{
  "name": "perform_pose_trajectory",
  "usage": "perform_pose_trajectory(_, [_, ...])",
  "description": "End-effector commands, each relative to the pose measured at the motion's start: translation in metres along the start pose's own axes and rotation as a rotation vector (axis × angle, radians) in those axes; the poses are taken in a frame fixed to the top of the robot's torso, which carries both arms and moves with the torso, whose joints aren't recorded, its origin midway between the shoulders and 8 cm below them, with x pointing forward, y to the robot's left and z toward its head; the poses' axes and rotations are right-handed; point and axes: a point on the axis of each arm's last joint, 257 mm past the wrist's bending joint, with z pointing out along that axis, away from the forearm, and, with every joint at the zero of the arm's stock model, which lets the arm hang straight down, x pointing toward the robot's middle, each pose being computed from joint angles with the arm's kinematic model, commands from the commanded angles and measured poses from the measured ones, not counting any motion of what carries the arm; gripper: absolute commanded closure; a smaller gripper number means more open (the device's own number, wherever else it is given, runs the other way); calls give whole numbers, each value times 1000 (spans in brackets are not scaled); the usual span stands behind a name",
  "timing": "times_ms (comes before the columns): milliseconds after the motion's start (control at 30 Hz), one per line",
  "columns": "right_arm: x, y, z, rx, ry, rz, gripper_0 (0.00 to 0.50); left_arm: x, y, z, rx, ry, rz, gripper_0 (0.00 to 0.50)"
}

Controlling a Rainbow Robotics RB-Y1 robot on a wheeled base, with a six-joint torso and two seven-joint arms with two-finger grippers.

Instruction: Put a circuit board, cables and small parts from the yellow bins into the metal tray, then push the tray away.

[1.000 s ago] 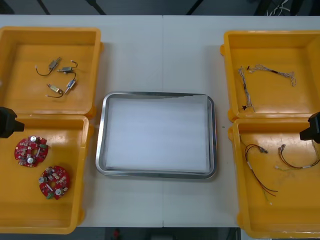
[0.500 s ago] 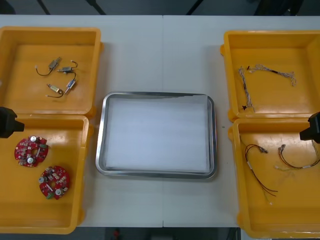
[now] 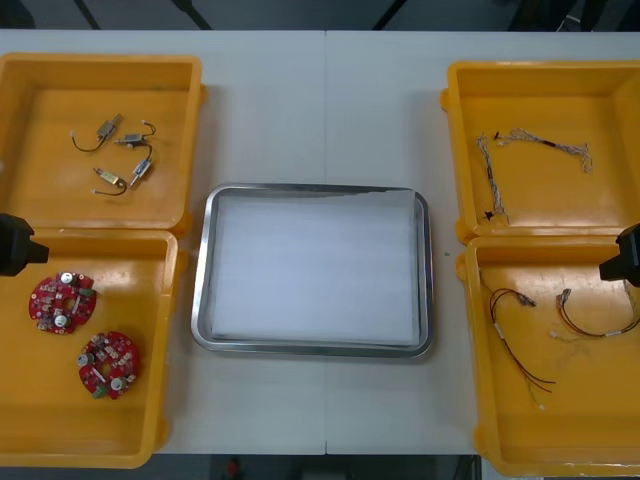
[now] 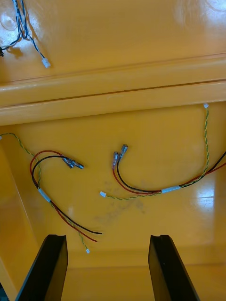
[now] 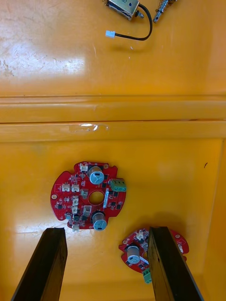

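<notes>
Two round red circuit boards (image 3: 62, 301) (image 3: 109, 364) lie in the near left yellow bin (image 3: 170, 330). My left gripper (image 3: 18, 245) hangs at that bin's far left corner. In the left wrist view it (image 5: 107, 265) is open, one board (image 5: 89, 202) just ahead of the fingers and the other board (image 5: 136, 254) partly behind one finger. My right gripper (image 3: 624, 255) hovers over the near right bin (image 3: 475, 340), open (image 4: 108, 268) above two red, black and yellow cables (image 4: 52, 188) (image 4: 160, 188). The metal tray (image 3: 200, 300), white inside, holds nothing.
Small metal parts (image 3: 120, 155) with short black leads lie in the far left bin (image 3: 190, 120). A twisted blue and white cable (image 3: 520, 145) lies in the far right bin (image 3: 455, 130). Bare table lies beyond the tray.
</notes>
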Motion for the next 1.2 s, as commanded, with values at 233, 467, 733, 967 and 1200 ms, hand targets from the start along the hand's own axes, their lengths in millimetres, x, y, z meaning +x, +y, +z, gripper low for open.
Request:
perform_pose_trajectory(233, [-3, -1, -6, 5, -24, -15, 0, -11, 9, -8, -42, -16, 111, 0])
perform_pose_trajectory(467, [-3, -1, -6, 5, -24, -15, 0, -11, 9, -8, -42, -16, 111, 0])
perform_pose_trajectory(733, [-3, -1, -6, 5, -24, -15, 0, -11, 9, -8, -42, -16, 111, 0])
perform_pose_trajectory(967, [-3, -1, -6, 5, -24, -15, 0, -11, 9, -8, -42, -16, 111, 0])
perform_pose_trajectory(1200, [-3, -1, -6, 5, -24, -15, 0, -11, 9, -8, -42, -16, 111, 0])
